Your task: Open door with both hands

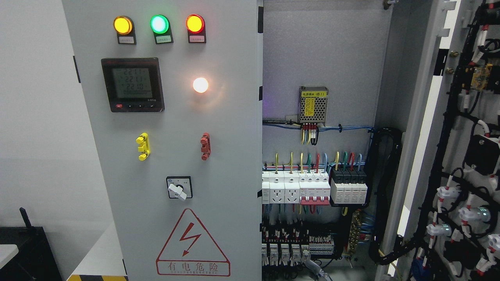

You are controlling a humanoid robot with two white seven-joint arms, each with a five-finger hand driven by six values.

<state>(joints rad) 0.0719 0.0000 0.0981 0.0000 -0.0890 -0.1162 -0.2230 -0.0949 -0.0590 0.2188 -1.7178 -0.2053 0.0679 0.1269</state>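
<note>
A grey electrical cabinet fills the head view. Its left door [218,128] is closed and carries four lit lamps, a digital meter [132,84], a yellow handle [143,146], a red handle [205,146], a rotary switch [179,188] and a red warning triangle. The right door [425,128] stands swung wide open to the right, its wired inner side [468,175] facing me. Between the two doors the cabinet interior [324,58] is exposed, with a power module [313,105] and rows of breakers [314,187]. Neither of my hands shows.
A white wall [35,117] lies left of the cabinet. A dark box [27,249] sits at the lower left beside a white surface edge [8,251]. Black cable bundles [384,187] hang along the interior's right side.
</note>
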